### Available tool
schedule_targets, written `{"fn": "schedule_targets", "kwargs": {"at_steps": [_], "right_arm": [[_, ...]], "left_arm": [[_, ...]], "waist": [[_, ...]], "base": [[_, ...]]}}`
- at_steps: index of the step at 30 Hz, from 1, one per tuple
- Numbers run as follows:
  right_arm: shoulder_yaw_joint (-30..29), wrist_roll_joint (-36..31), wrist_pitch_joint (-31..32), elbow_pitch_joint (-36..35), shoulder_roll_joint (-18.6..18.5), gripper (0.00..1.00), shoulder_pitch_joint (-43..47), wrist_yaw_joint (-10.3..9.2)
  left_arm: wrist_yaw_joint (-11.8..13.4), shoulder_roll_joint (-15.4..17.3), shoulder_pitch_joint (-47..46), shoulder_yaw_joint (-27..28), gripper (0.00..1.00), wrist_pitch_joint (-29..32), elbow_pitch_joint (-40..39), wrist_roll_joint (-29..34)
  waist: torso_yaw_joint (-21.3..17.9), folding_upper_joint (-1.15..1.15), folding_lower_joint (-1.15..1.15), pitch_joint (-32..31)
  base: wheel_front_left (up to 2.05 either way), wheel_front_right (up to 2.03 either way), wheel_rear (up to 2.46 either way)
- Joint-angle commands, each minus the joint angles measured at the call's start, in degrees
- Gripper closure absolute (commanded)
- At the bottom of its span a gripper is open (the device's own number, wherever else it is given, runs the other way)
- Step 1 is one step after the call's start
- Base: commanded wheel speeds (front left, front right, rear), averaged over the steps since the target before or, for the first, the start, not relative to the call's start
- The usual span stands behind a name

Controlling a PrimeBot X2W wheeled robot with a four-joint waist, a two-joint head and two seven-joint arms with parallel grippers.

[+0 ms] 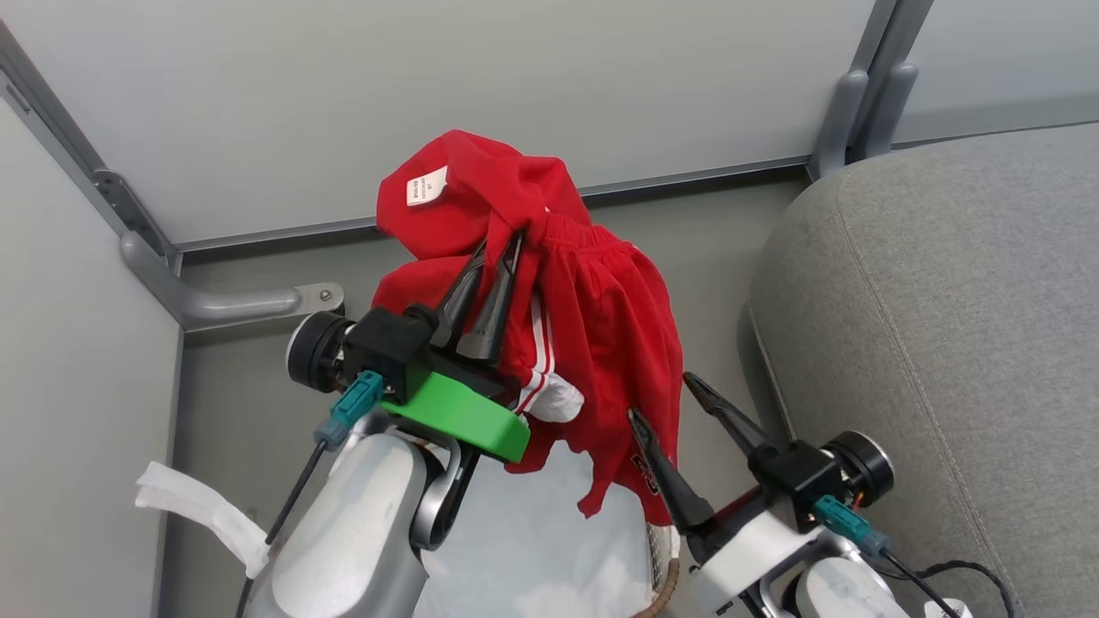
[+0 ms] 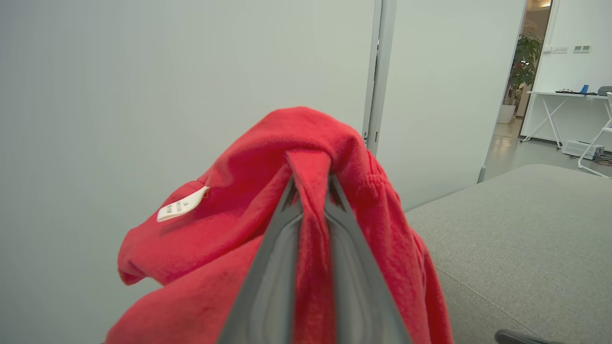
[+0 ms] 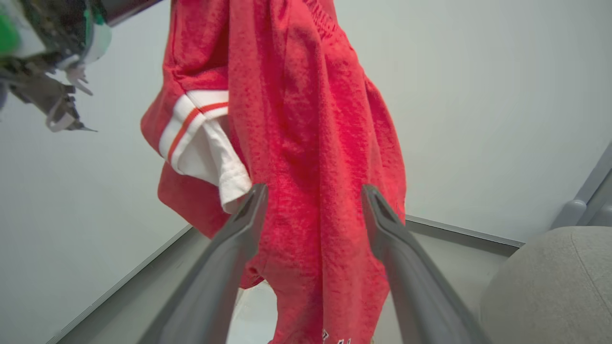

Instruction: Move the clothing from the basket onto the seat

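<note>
Pale grey wall panels [image 1: 429, 103] meet at a corner behind the work area, with grey floor [image 1: 704, 232] below.

- Far left, low: white strip beside the left forearm. The basket's white liner [image 1: 549, 541] shows between the two forearms.
- Left pincer [image 1: 500, 242]: raised, fingers pointing up and away, clenched on a fold of the clothing [image 1: 601, 326]. The left wrist view shows red fabric pinched between both fingers.
- Clothing: hangs from that grip, lifted above the basket, lower hem over the liner. White label [image 1: 427, 185] on the upper left part; white band [image 1: 549, 390] with thin red stripes at the lower left.
- Right pincer [image 1: 661, 396]: released, fingers spread wide, grasping nothing. It sits just beside the hanging hem; contact cannot be told.
- Right: grey seat [image 1: 944, 343], apart from the clothing, nothing on the visible part.
</note>
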Motion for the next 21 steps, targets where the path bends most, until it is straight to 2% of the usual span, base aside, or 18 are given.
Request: {"fn": "schedule_targets", "kwargs": {"at_steps": [1, 21], "right_arm": [[0.9, 1.1, -0.1, 0.6, -0.2, 0.00, -0.9, -0.04], [11.0, 3.3, -0.1, 9.8, -0.2, 0.00, -11.1, -0.04]], "left_arm": [[0.3, 0.1, -0.8, -0.1, 1.00, -0.2, -0.2, -1.0], [0.9, 0.1, -1.4, -4.2, 1.00, -0.2, -0.4, -2.0]], "waist": [[0.2, 0.00, 0.00, 0.0], [1.7, 0.00, 0.00, 0.0]], "base": [[0.00, 0.00, 0.00], [0.00, 0.00, 0.00]]}}
